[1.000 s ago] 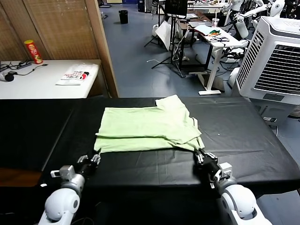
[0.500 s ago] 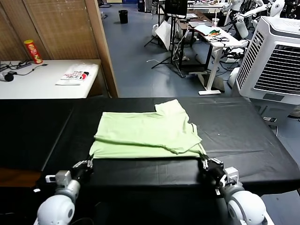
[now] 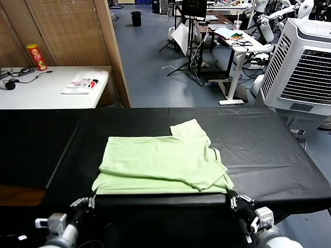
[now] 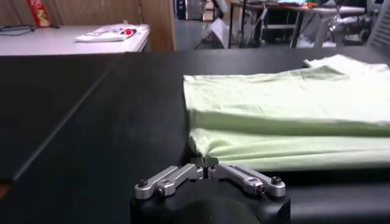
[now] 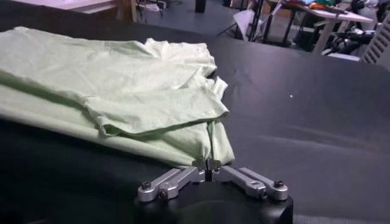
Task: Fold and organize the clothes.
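Note:
The pale green shirt (image 3: 160, 163) lies folded flat on the black table (image 3: 269, 150), one sleeve pointing toward the far side. Its near hem reaches the table's front edge. My left gripper (image 3: 89, 200) is at the shirt's near left corner, and in the left wrist view this gripper (image 4: 206, 163) is shut with the shirt (image 4: 286, 109) corner pinched between its tips. My right gripper (image 3: 234, 199) is at the near right corner. Seen from the right wrist, the gripper (image 5: 207, 163) is opening around a bunched fold of the shirt (image 5: 122, 91) hem.
A white side table (image 3: 46, 95) at the far left carries a white packet (image 3: 83, 81) and a red can (image 3: 36, 56). A wooden partition (image 3: 111, 51) stands behind the black table. A large white air cooler (image 3: 302, 67) stands at the far right.
Both grippers have drawn back toward the table's front edge, pulling the shirt's near hem with them. The whole shirt has slid nearer to me.

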`<move>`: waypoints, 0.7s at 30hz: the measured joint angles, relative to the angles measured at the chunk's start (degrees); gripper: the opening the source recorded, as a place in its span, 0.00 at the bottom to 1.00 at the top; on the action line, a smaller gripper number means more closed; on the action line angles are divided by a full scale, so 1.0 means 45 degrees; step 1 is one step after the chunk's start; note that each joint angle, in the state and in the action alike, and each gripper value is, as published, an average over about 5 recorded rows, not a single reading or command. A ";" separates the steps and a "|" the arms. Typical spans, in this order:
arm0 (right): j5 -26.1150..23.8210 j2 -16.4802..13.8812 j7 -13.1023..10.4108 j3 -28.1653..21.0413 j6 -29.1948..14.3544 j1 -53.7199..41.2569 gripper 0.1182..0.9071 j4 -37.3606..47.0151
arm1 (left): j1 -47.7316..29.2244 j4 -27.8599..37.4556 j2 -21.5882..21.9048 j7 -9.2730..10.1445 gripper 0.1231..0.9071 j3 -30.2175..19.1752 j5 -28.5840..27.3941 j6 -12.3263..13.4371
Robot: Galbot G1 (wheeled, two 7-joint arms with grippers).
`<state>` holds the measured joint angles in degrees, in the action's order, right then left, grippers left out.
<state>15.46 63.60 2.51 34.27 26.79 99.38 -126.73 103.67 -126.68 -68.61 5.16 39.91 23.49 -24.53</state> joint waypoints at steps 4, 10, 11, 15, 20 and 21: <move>0.0030 -0.0071 -0.0050 0.0230 0.0103 0.0340 0.72 -0.0571 | 0.0370 -0.0387 -0.0039 0.0297 0.38 0.0150 0.0002 -0.0224; 0.0565 -0.0277 -0.0321 0.0544 0.0481 0.0259 0.86 -0.1446 | 0.0419 -0.1099 -0.0008 0.0635 0.77 0.0427 0.0030 -0.0789; 0.0679 -0.0328 -0.0416 0.0542 0.0570 0.0091 0.86 -0.1495 | 0.0341 -0.1177 0.0029 0.0637 0.81 0.0489 0.0070 -0.0864; 0.1164 -0.0633 -0.0951 0.0308 0.0894 -0.1414 0.86 -0.1084 | -0.0418 -0.1121 0.0410 0.0635 0.86 0.0605 0.0598 -0.1119; 0.2038 -0.1034 -0.1620 -0.0684 0.1127 -0.4711 0.86 0.0711 | -0.2679 -0.0280 0.1496 0.1206 0.86 0.0200 0.2203 -0.1802; 0.2190 -0.1054 -0.1715 -0.0967 0.1133 -0.5423 0.86 0.1173 | -0.3266 -0.0011 0.1788 0.1348 0.86 0.0049 0.2655 -0.1918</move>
<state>25.31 58.86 -5.20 29.92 31.88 74.97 -121.45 88.97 -126.73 -60.56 11.22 40.13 35.43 -33.16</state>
